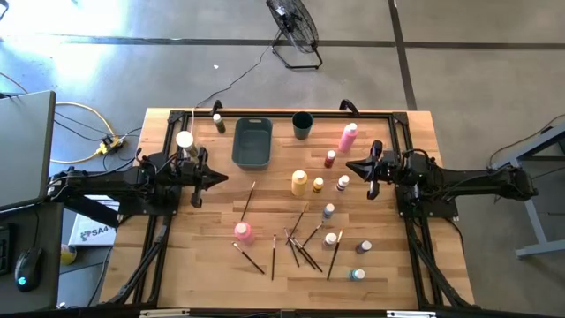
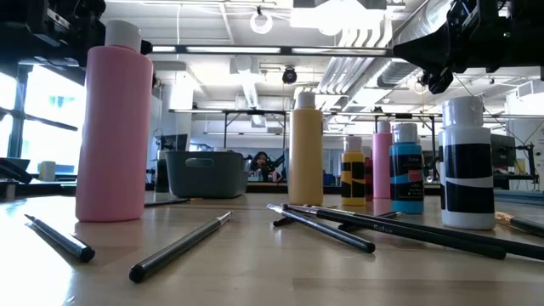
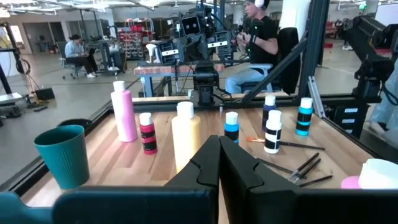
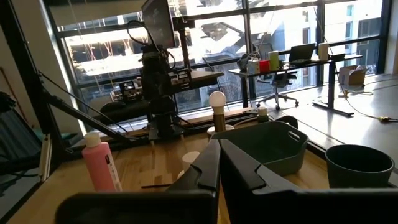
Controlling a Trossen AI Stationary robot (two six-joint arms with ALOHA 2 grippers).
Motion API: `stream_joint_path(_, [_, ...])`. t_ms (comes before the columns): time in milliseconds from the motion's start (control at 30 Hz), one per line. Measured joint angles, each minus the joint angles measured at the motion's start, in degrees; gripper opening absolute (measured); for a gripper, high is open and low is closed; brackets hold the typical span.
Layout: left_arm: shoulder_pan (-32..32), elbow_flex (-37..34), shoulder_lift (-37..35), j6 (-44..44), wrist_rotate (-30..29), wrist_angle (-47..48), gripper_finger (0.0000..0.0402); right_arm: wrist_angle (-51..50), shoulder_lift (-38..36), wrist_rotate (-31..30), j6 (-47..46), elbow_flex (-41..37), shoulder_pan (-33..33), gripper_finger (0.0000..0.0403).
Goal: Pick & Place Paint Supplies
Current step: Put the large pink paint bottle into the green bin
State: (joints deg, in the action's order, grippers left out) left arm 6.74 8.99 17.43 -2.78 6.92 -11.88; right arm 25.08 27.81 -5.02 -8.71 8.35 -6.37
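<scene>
The right gripper (image 4: 217, 163) has its two dark fingers pressed together, with nothing between them. Past them, a pink squeeze bottle (image 4: 101, 164) stands upright on the wooden table (image 4: 146, 165). A grey bin (image 4: 273, 145) sits near a dark green cup (image 4: 359, 165). Behind the bin stands a white knob (image 4: 217, 101) on a tan base. The left arm (image 4: 158, 93) waits across the table.

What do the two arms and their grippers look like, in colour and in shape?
Both arms are black and made of jointed, boxy segments. The left gripper and the right gripper each end in two dark, angular fingers that taper toward a point. No coloured markings are visible on them.
</scene>
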Motion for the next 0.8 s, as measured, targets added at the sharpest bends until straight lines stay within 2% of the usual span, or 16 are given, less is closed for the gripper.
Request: stream_joint_path(800, [0.0, 0.0, 0.0, 3.0, 0.2, -1.9, 0.0000, -2.3, 0.0, 0.6, -2.1, 0.0, 0.0, 0.0003])
